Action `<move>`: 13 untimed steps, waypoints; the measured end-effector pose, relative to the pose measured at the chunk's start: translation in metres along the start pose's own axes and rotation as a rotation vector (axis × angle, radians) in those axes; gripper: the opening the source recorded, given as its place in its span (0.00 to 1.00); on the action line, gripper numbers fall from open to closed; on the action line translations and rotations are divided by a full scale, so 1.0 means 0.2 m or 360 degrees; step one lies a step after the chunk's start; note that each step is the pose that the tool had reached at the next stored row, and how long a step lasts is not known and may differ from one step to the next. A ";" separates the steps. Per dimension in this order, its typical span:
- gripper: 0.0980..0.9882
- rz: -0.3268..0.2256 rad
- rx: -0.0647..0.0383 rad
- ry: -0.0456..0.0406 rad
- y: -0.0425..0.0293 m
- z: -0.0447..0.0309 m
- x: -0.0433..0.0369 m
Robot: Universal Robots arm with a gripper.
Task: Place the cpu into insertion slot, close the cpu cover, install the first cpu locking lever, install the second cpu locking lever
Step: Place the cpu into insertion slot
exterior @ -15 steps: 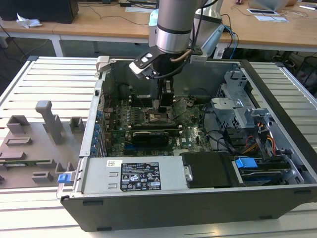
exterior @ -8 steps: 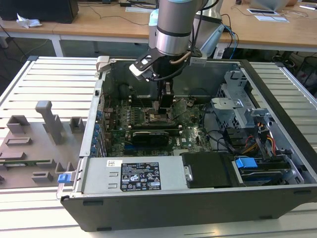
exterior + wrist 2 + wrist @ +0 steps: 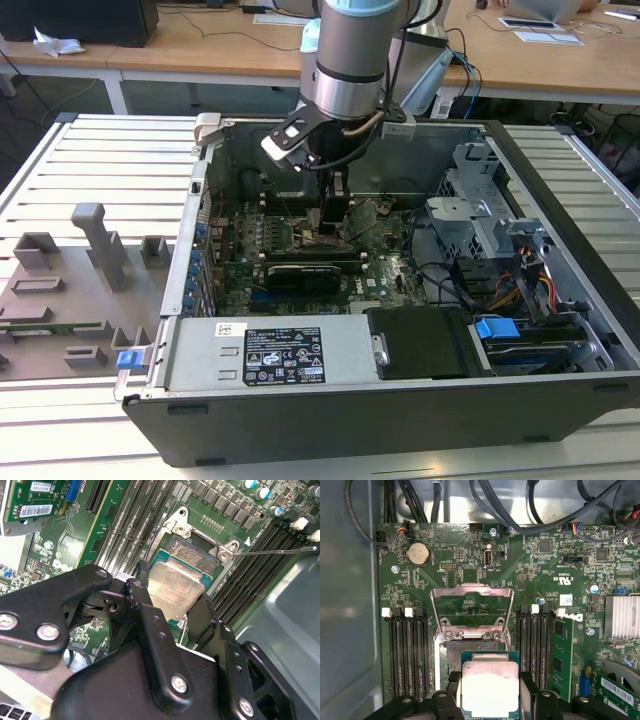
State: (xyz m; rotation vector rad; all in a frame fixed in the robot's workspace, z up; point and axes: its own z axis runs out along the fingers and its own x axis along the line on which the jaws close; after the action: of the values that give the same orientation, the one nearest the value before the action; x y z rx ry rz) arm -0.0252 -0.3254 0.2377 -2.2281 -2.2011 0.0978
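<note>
Inside the open computer case [image 3: 400, 425], over the green motherboard [image 3: 530, 565], the tool [image 3: 169, 602] grips the chip [image 3: 490, 690] by opposite edges above the socket [image 3: 192, 556], with the cover [image 3: 471, 591] raised. The chip is probably light, stiff and delicate underneath, so an edge hold suits it.

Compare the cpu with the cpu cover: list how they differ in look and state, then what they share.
The cpu is a solid plate; the cpu cover is a frame with an open middle. The cpu sits between the fingers of the gripper, over the insertion slot; the cpu cover stands swung open at the slot's edge. Both are silvery, roughly square and about socket-sized.
</note>
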 end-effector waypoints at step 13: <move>0.50 0.0000 0.0000 0.0000 0.003 0.057 0.010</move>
State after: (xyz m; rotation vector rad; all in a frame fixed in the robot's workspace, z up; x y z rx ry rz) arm -0.0253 -0.3238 0.2262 -2.2282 -2.2010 0.0981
